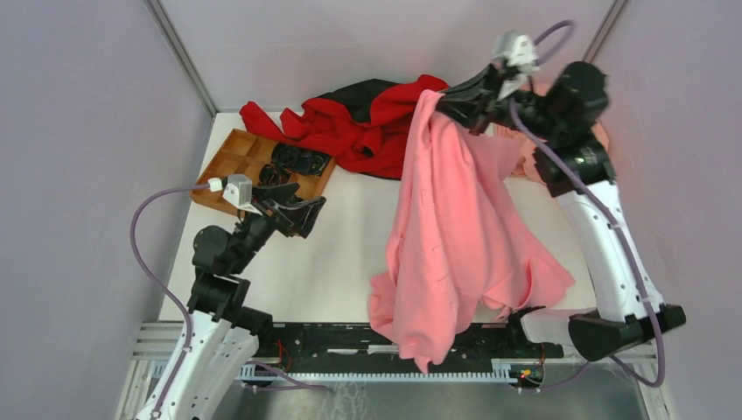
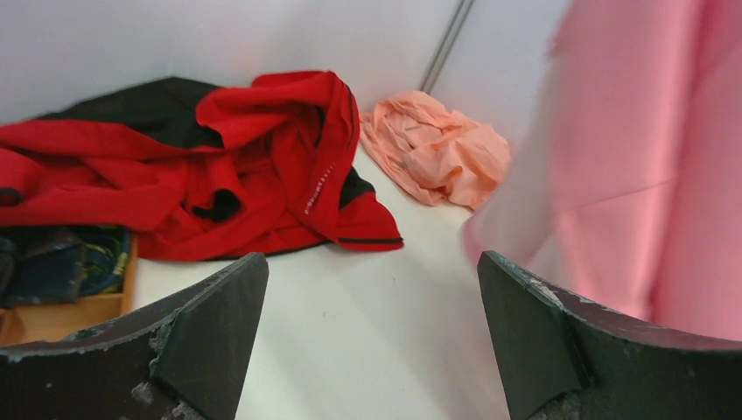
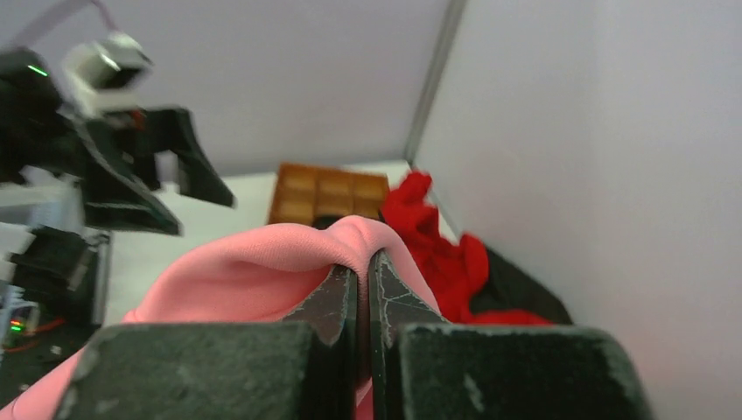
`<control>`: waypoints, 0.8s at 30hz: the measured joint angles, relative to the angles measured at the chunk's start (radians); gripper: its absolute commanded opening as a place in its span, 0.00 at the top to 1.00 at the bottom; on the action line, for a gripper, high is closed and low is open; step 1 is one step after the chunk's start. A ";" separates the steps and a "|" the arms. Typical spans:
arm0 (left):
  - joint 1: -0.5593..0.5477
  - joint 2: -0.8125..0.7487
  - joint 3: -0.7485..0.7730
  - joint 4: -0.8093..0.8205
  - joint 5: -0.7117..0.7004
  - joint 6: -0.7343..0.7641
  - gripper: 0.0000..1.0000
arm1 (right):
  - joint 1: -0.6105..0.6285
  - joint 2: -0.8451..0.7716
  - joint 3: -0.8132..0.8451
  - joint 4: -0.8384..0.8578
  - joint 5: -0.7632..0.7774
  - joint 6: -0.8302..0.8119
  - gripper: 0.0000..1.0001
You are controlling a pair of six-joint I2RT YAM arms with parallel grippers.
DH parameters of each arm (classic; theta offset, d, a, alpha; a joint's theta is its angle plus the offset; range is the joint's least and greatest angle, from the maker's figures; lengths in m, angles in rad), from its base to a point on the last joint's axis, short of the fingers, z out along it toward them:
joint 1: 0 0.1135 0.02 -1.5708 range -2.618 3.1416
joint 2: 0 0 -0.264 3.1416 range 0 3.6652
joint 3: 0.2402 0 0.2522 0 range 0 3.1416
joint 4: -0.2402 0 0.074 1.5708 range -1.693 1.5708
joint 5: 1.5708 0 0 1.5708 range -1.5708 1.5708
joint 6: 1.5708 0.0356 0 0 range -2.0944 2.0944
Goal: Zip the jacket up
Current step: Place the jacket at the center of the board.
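Observation:
The pink jacket [image 1: 455, 236] hangs in the air from my right gripper [image 1: 437, 101], which is shut on a fold of its fleece [image 3: 289, 262]. Its lower end drapes over the table's near edge. The zipper is hidden in the folds. The jacket fills the right side of the left wrist view [image 2: 647, 175], blurred. My left gripper [image 1: 302, 214] is open and empty, high over the table at the left, apart from the jacket; its fingers [image 2: 210, 324] frame bare table.
A red-and-black garment [image 1: 367, 122] lies at the back of the table. A salmon-peach cloth [image 2: 437, 149] lies at the back right. A wooden compartment tray [image 1: 254, 166] with dark items stands at the back left. Walls close in on three sides.

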State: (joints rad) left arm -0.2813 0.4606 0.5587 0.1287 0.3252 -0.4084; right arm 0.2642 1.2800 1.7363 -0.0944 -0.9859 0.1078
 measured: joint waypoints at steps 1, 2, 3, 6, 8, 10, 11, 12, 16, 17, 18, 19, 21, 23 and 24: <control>0.000 0.013 -0.001 -0.001 0.011 -0.017 0.04 | 0.027 0.009 -0.040 -0.050 0.065 -0.068 1.00; 0.000 0.025 -0.001 -0.001 0.017 -0.029 0.05 | 0.053 0.026 -0.072 -0.090 0.126 -0.124 1.00; 0.000 0.040 -0.001 -0.003 0.025 -0.044 0.05 | 0.080 0.047 -0.097 -0.132 0.189 -0.177 1.00; 0.000 0.074 -0.001 -0.020 0.028 -0.082 0.06 | 0.137 0.111 -0.123 -0.244 0.367 -0.295 1.00; 0.000 0.085 -0.001 -0.031 0.029 -0.103 0.06 | 0.155 0.141 -0.113 -0.285 0.470 -0.343 1.00; 0.000 0.093 -0.001 -0.038 0.029 -0.121 0.06 | 0.159 0.166 -0.068 -0.306 0.559 -0.373 1.00; 0.000 0.094 -0.002 -0.045 0.029 -0.127 0.06 | 0.159 0.178 -0.029 -0.310 0.608 -0.387 1.00; 0.000 0.094 -0.003 -0.050 0.028 -0.133 0.06 | 0.159 0.187 0.010 -0.312 0.647 -0.397 1.00; 0.000 0.095 -0.003 -0.064 0.026 -0.140 0.06 | 0.158 0.193 0.158 -0.306 0.745 -0.422 1.00; 0.000 0.095 -0.003 -0.067 0.026 -0.141 0.06 | 0.157 0.192 0.183 -0.296 0.751 -0.427 1.00; 0.000 0.097 -0.003 -0.069 0.026 -0.143 0.06 | 0.156 0.187 0.198 -0.278 0.751 -0.429 1.00; 0.000 0.100 -0.003 -0.072 0.026 -0.145 0.06 | 0.156 0.179 0.199 -0.261 0.739 -0.431 1.00; 0.000 0.105 -0.003 -0.076 0.027 -0.147 0.06 | 0.154 0.153 0.172 -0.241 0.676 -0.440 1.00; 0.000 0.107 -0.003 -0.080 0.027 -0.149 0.06 | 0.158 0.114 0.096 -0.225 0.605 -0.452 0.99; 0.000 0.107 -0.003 -0.083 0.027 -0.149 0.06 | 0.163 0.097 0.051 -0.222 0.570 -0.459 0.99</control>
State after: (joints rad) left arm -0.2813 0.5674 0.5552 0.0460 0.3519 -0.5571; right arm 0.4267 1.3769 1.7874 -0.3161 -0.4160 -0.3508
